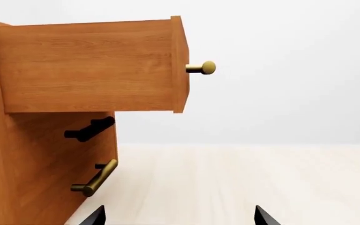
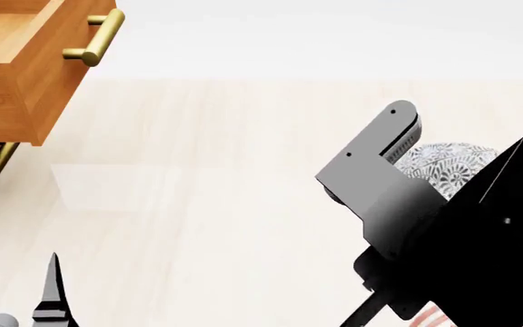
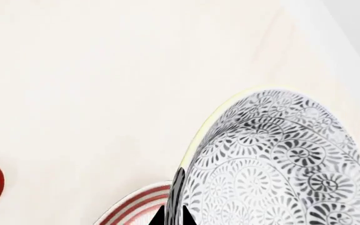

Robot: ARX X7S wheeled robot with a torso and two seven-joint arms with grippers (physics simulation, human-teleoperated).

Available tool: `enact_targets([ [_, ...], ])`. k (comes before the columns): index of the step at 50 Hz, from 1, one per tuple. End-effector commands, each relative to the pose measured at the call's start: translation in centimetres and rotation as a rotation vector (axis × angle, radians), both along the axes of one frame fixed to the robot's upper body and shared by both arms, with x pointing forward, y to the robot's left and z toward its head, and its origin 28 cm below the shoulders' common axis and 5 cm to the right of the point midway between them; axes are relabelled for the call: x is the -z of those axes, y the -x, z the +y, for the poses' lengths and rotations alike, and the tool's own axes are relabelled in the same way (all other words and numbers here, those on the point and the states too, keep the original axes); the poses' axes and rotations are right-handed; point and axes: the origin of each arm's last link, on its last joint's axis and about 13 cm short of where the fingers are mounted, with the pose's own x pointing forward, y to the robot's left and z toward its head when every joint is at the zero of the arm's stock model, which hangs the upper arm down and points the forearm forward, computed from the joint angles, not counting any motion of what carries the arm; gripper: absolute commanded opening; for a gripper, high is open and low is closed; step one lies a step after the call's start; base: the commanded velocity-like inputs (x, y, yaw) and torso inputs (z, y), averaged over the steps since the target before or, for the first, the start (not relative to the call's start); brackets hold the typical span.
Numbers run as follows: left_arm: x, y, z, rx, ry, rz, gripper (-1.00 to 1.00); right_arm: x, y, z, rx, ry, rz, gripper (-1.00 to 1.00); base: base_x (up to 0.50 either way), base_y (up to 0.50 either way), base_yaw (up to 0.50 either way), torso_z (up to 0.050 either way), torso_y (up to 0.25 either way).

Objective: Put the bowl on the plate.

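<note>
The bowl [image 3: 280, 164] is clamped at its rim by the right gripper [image 3: 174, 213] and held tilted just above the plate [image 3: 136, 206]; seating is outstanding. The left gripper [image 1: 178, 216] stands apart, empty.

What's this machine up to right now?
The robot's right gripper is clamped on the rim of a patterned bowl and holds it tilted above the pale floor. The red-ringed plate it's meant for peeks out just beneath. The left gripper is open and empty, facing a wooden cabinet with its drawer pulled out.
</note>
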Motion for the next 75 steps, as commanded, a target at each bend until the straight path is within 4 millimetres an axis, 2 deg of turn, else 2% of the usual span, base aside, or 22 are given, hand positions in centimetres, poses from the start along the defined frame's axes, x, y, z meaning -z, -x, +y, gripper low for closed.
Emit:
enact_targets([
  [1, 0.1, 0.0, 0.0, -0.001, 0.002, 0.002, 1.0, 0.3, 1.5, -0.8, 0.032, 0.04, -0.022, -1.0, 0.0, 0.0, 0.0, 0.0, 0.0],
  [16, 0.2, -0.1, 0.0, 0.002, 0.005, 0.006, 1.0, 0.8, 3.7, -1.5, 0.059, 0.045, -0.032, -1.0, 0.0, 0.0, 0.0, 0.0, 0.0],
  [38, 0.4, -0.2, 0.0, 0.006, 0.005, 0.009, 1.0, 3.8, 5.8, -2.6, 0.095, 0.089, 0.082, -1.0, 0.0, 0.0, 0.0, 0.0, 0.0],
  [50, 0.7, -0.3, 0.0, 0.007, 0.009, 0.015, 1.0, 4.1, 7.1, -3.3, 0.137, 0.08, 0.089, -1.0, 0.0, 0.0, 0.0, 0.0, 0.001],
  [75, 0.7, -0.2, 0.0, 0.006, 0.011, 0.017, 1.0, 4.2, 7.9, -4.1, 0.17, 0.035, 0.056, -1.0, 0.0, 0.0, 0.0, 0.0, 0.0],
])
